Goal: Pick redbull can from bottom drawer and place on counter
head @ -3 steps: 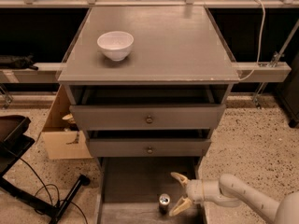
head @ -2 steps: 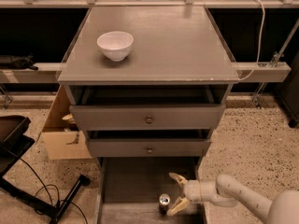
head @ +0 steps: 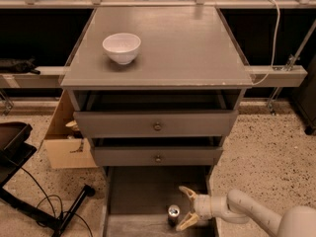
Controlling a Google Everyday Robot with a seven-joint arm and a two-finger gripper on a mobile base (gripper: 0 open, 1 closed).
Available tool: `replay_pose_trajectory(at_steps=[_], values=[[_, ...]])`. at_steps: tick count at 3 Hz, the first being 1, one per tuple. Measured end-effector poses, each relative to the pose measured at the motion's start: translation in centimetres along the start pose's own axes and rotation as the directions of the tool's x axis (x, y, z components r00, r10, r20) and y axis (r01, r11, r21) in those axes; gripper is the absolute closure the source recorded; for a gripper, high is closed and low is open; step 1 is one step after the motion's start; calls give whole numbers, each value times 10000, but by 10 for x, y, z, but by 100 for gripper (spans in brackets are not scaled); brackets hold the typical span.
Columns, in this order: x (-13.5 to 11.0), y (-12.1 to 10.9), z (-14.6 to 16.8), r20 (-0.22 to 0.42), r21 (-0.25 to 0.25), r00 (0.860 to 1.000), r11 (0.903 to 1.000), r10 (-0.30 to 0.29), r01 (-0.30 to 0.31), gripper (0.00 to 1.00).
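The redbull can (head: 173,215) stands upright on the floor of the open bottom drawer (head: 143,194), near its front right. My gripper (head: 184,207) reaches in from the lower right and is open, its two pale fingers (head: 187,191) spread just right of the can, one behind it and one in front. The can is not held. The counter (head: 187,43) is the grey top of the cabinet, far above the drawer.
A white bowl (head: 121,47) sits on the counter's left part. Two shallower drawers with brass knobs (head: 157,127) stick out above the bottom drawer. A cardboard box (head: 64,132) stands left of the cabinet, with black stand legs and cables (head: 44,209) on the floor.
The gripper has shifted slightly left, closer to the can, still open. The can has not moved.
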State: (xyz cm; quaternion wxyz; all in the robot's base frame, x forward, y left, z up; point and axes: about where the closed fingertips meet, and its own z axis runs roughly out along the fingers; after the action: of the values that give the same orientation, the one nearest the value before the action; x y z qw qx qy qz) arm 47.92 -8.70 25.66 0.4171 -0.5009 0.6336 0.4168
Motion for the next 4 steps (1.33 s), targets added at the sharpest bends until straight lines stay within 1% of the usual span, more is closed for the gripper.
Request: replay_pose_trajectory(at_steps=[1,2,3,4], values=[[19,-2,9,164,-34,9998,9999,136,-135,0],[37,-2,26,3,-445,9992,9982,394,-393,23],[45,-2,38,-239,-737,9983,9957,539,-555,46],[44,-2,38,-241,-747,9983,9957,539,-555,69]])
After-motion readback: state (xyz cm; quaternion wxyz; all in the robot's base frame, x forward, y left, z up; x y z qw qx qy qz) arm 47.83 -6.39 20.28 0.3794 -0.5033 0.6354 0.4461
